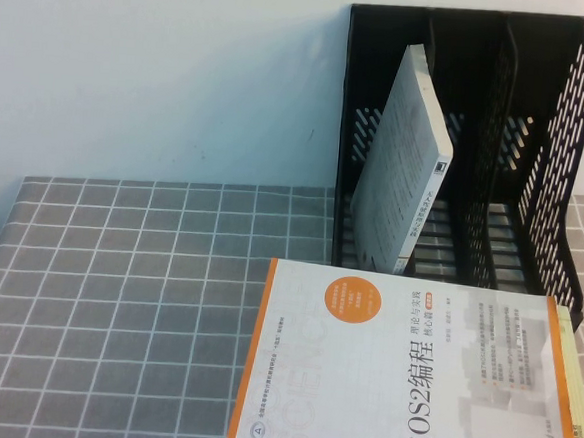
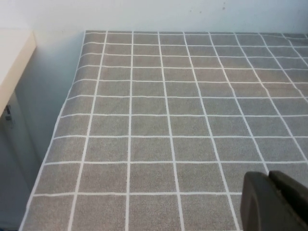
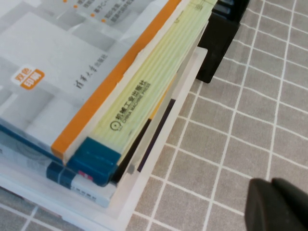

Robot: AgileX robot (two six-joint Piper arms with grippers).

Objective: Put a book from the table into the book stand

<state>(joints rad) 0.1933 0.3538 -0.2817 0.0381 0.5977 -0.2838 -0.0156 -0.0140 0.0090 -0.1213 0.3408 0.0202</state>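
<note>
The black book stand (image 1: pixel 538 146) stands at the back right of the grid-clothed table (image 1: pixel 116 297). A thick paperback (image 1: pixel 407 157) leans tilted in its left compartment, pale side and narrow edge toward me; its front cover is hidden, so I cannot tell its art. The other two compartments look empty. Neither gripper shows in the high view. My left gripper (image 2: pixel 270 180) is shut and empty over bare cloth near the table's left edge. My right gripper (image 3: pixel 272 187) is shut and empty over cloth beside the book stack, apart from it.
A white ROS2 book (image 1: pixel 391 386) tops a stack at the front right, just before the stand. Under it lie a yellow-green-spined book (image 3: pixel 154 82) and a blue one, on a larger pale book. A corner of the stand (image 3: pixel 219 43) shows behind the stack.
</note>
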